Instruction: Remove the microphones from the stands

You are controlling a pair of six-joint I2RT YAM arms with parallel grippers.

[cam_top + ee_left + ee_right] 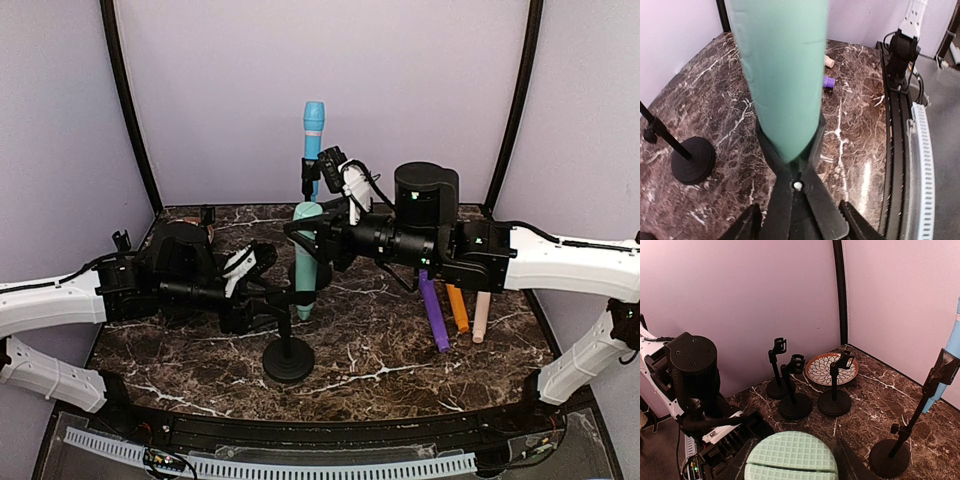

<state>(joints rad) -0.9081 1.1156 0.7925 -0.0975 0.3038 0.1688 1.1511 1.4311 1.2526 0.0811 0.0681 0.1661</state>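
Pinching mic (306,268) tight in right gripper (322,232) to lift it free, flanking clip (816,150) with left gripper (801,225) to steady stand (288,360), grip there unclear.

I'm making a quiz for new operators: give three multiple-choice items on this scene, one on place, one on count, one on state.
1. Where is the purple microphone? A flat on the table; B clipped in a stand; C leaning on the wall.
2. How many empty stands are by the plate? A one; B three; C five.
3. The green microphone is: A lying down; B hanging from a cable; C upright in its stand.
Key: A, it lies on the marble; B, three hold nothing; C, its tail sits in the clip, the right gripper on its head.
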